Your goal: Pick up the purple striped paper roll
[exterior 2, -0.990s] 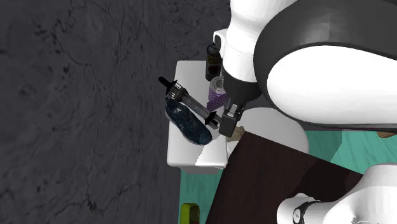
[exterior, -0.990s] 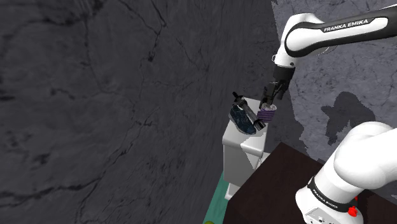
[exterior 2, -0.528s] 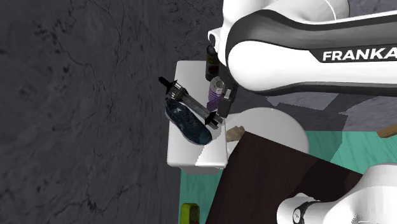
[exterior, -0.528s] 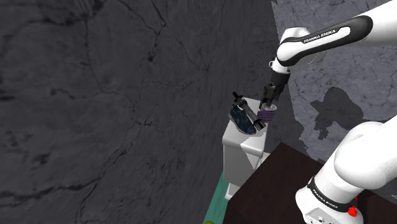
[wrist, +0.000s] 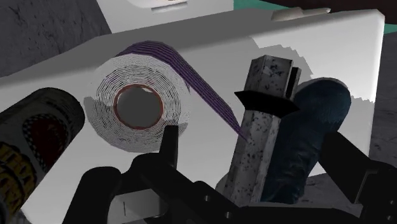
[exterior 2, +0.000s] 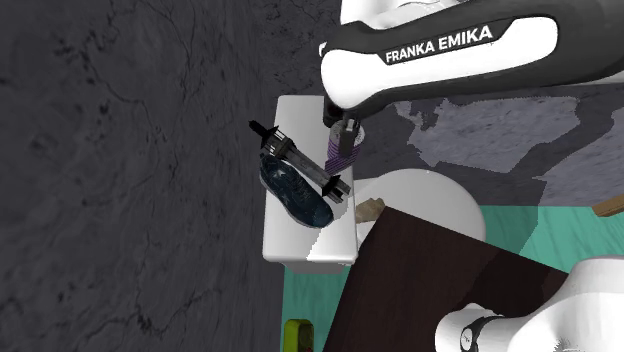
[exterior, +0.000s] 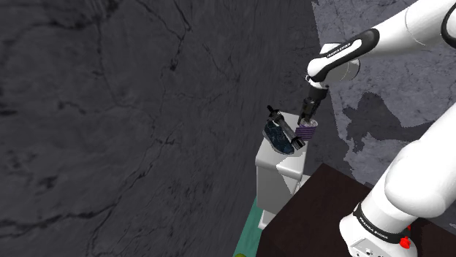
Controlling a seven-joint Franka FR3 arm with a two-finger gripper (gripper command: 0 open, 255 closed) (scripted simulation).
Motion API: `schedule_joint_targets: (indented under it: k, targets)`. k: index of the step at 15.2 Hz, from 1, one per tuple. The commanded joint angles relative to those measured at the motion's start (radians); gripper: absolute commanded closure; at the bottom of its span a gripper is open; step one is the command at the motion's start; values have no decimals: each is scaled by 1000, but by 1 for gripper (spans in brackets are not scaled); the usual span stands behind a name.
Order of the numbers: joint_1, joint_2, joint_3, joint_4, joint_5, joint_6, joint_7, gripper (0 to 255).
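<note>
The purple striped paper roll (wrist: 137,108) stands upright on a white cistern top (wrist: 210,44), its hollow core facing my hand. In the shoulder view the roll (exterior: 306,131) sits just under my gripper (exterior: 308,117); in the second exterior view the gripper (exterior 2: 346,126) hangs over the roll (exterior 2: 341,153). In the wrist view the gripper (wrist: 257,153) is open. The roll lies just outside one finger (wrist: 169,143), untouched, while a speckled grey bar (wrist: 261,133) and a dark blue shoe (wrist: 305,140) lie between the fingers.
A dark can (wrist: 32,146) stands close beside the roll. The shoe (exterior 2: 293,192) and bar (exterior 2: 298,160) take up the cistern's (exterior: 274,171) other half. The dark brown stand (exterior: 307,219) is near; a dark marbled wall (exterior: 131,109) rises behind.
The arm has stretched out and its upper links have risen. The gripper has crept slightly toward the wall above the roll. The roll, shoe and bar have not moved.
</note>
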Motion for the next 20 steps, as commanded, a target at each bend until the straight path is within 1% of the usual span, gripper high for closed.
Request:
schedule_joint_targets:
  k: [1, 3, 6, 13, 15, 16, 20]
  targets:
    - [4, 97, -23, 57, 63, 34, -98, 0]
    - [-6, 188, -32, 114, 132, 58, -191, 0]
    - [-43, 313, -18, 204, 227, 77, -312, 0]
    - [-67, 386, 12, 186, 294, 153, -360, 0]
    - [-69, 392, 15, 185, 299, 159, -364, 0]
    - [-70, 392, 15, 185, 300, 160, -365, 255]
    - [-69, 392, 15, 184, 300, 161, -365, 255]
